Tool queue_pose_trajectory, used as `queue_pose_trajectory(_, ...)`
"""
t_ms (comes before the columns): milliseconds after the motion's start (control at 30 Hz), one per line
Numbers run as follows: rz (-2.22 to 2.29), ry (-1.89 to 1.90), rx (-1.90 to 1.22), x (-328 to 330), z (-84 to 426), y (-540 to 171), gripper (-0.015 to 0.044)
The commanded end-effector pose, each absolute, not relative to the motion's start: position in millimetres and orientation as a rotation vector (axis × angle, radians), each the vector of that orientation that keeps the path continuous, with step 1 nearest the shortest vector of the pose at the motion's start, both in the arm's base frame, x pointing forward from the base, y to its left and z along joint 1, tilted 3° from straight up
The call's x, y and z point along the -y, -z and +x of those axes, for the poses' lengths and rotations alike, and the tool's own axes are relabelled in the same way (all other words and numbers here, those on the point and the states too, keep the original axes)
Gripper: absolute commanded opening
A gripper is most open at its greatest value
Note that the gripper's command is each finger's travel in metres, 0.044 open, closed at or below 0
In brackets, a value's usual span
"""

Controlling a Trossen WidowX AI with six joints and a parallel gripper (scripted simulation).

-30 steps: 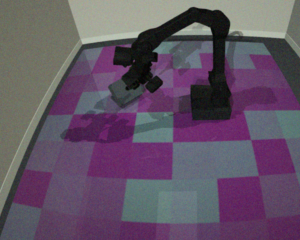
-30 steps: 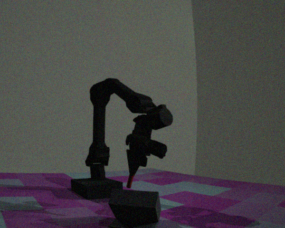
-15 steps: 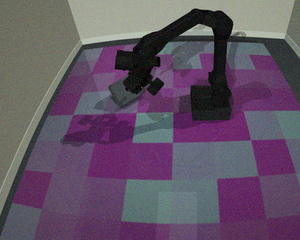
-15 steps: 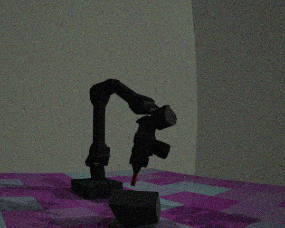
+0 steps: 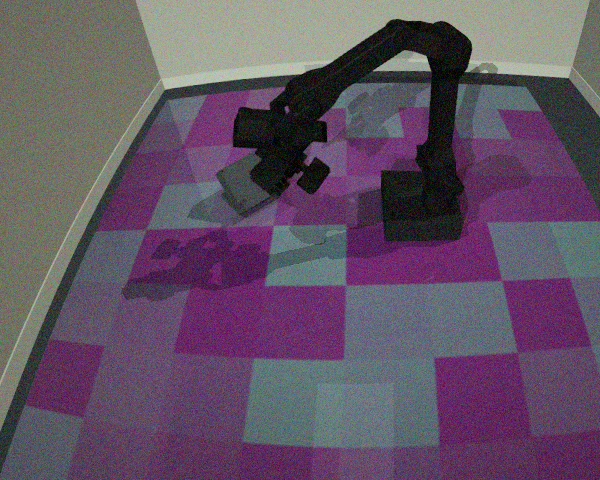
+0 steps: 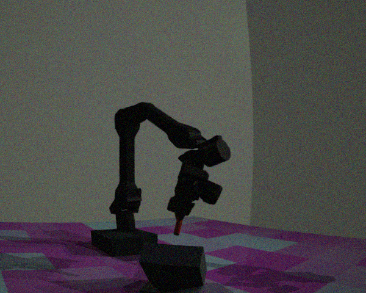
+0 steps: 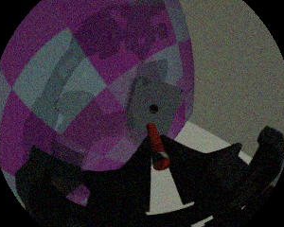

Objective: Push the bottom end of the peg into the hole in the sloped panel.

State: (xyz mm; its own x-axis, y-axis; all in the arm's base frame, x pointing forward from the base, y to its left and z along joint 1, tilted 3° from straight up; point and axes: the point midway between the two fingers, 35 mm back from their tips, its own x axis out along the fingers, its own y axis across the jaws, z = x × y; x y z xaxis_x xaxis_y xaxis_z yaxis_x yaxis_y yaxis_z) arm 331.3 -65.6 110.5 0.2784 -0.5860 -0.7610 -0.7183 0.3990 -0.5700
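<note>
A red, apparently round peg is held between the fingertips of my gripper, which is shut on it. The peg tilts with the gripper, and its free lower end is in the air. The grey sloped panel has one dark round hole in its face. In the wrist view the peg's free end appears just below the hole, with a gap between them. In the top view the gripper covers part of the panel and hides the peg and the hole.
The robot's dark base stands to the right of the panel in the top view. The arm arches over from it. Pale walls stand behind the checkered magenta and pale blue surface, which carries several shadows.
</note>
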Motion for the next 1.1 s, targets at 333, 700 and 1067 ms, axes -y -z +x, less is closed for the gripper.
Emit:
queue_pose_trajectory(333,-1.351,-0.134,-1.368,64.8,336.1,-106.5,0.0000)
queue_pose_trajectory(700,-1.393,-0.134,-1.351,71.8,344.1,-95.7,0.0000)
queue_pose_trajectory(1067,-1.434,-0.132,-1.336,78.7,350.1,-85.6,0.0000)
